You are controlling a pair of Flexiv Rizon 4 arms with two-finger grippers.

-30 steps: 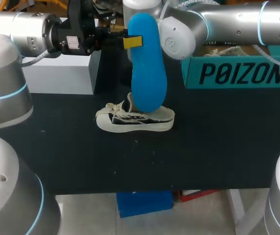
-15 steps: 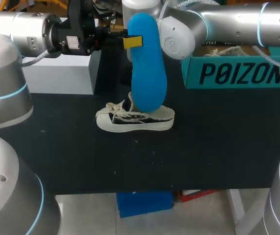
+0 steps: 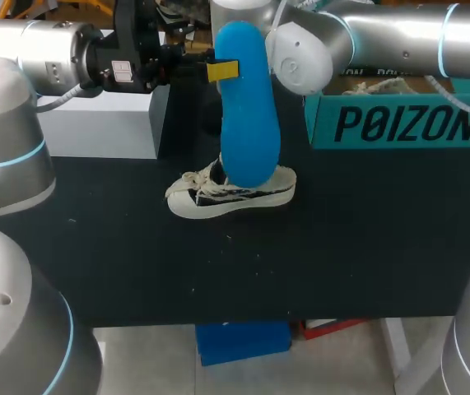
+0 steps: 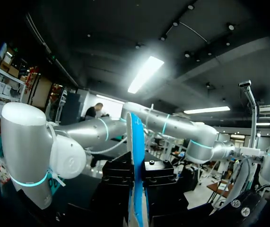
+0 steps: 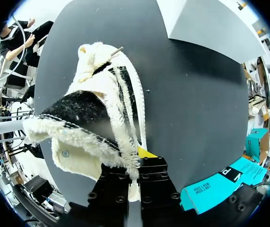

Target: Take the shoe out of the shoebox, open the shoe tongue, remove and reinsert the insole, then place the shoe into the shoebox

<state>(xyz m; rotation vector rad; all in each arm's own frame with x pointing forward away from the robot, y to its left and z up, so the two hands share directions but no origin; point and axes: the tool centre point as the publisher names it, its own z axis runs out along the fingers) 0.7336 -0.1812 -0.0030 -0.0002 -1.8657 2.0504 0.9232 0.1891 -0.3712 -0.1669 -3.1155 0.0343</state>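
Shoe (image 3: 230, 197) on black table (image 3: 342, 247), insole (image 3: 247, 107) seemingly above

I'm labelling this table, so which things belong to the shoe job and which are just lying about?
Job: insole in left gripper; shoe in right gripper; shoebox.
Lying about: white box.

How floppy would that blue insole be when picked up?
Probably stiff: the insole stands straight, pinched at one side by the left hand, without drooping. Likely light, since that small pinch holds it. Edge-on in the wrist view it looks thin, so a push may bend it.
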